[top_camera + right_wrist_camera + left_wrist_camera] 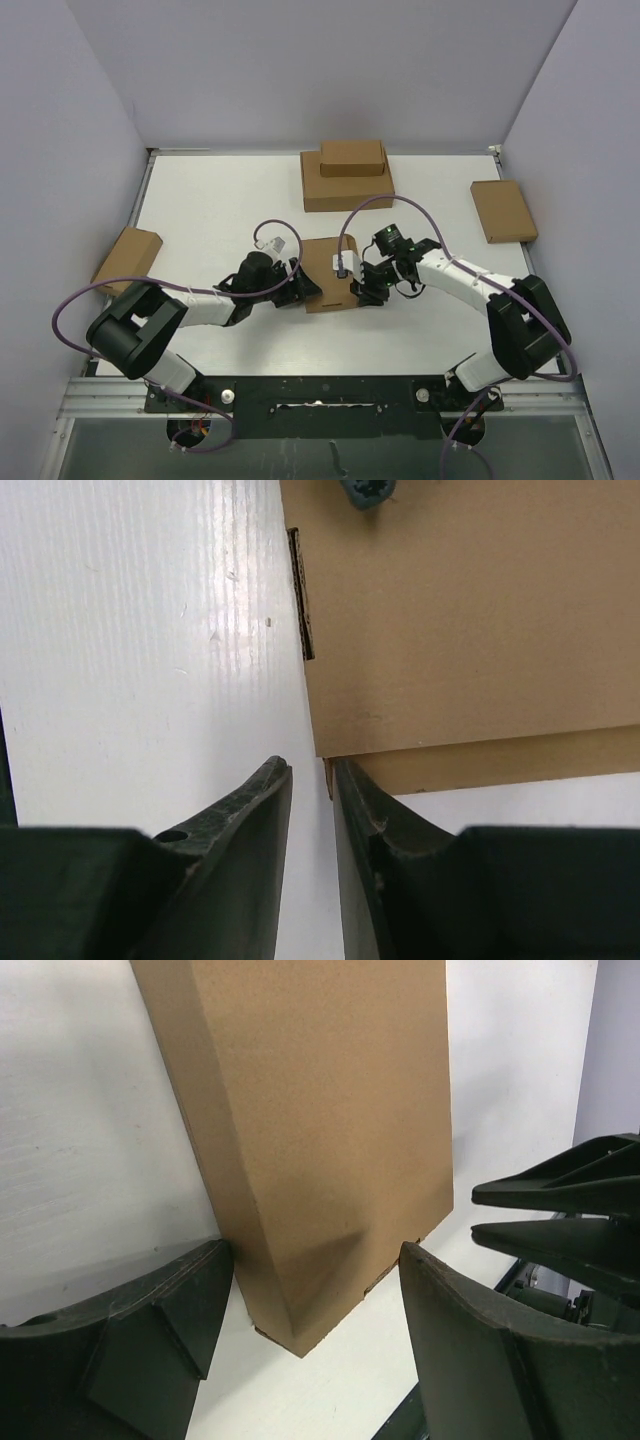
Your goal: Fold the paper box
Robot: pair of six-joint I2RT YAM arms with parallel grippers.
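Note:
The paper box lies flat and closed in the middle of the white table, plain brown. My left gripper stands at its left side. In the left wrist view the jaws are spread wide around the box's near corner, with a finger touching it on each side. My right gripper is at the box's near right corner. Its fingers stand a narrow slit apart with only table between them, and the right fingertip rests against the corner of the box.
A large brown box with a smaller one on top stands at the back. Another brown box lies at the right edge and one at the left edge. Grey walls enclose the table.

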